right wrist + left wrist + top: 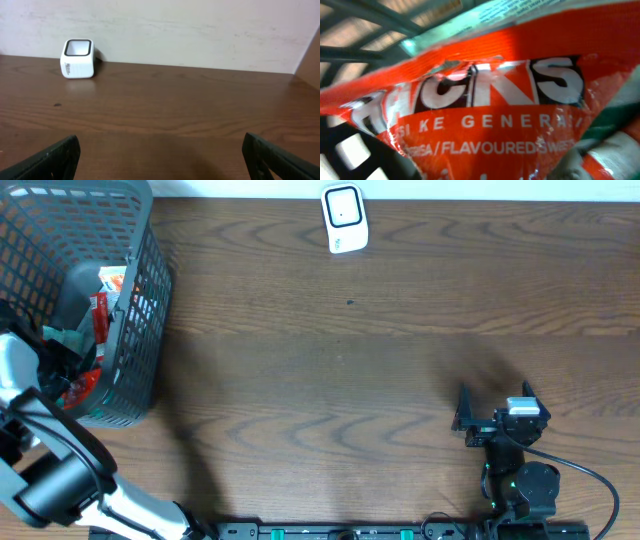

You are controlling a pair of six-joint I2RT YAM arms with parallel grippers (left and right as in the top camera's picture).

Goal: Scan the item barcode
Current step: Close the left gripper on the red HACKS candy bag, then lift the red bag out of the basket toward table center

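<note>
Near edge, right: my right fingers (60, 152) stand spread, empty. Left end: my left arm (55, 470) reaches into the basket (150, 300), nearest the red snack packet (480, 100). Left fingers are hidden, so I cannot tell their grip. Scanner (344, 218): far edge, centre.

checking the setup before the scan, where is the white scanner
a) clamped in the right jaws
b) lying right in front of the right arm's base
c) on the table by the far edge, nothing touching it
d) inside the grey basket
c: the white scanner stands alone on the table by its far edge, away from the basket and from the right gripper, whose jaws are open and empty.
</note>
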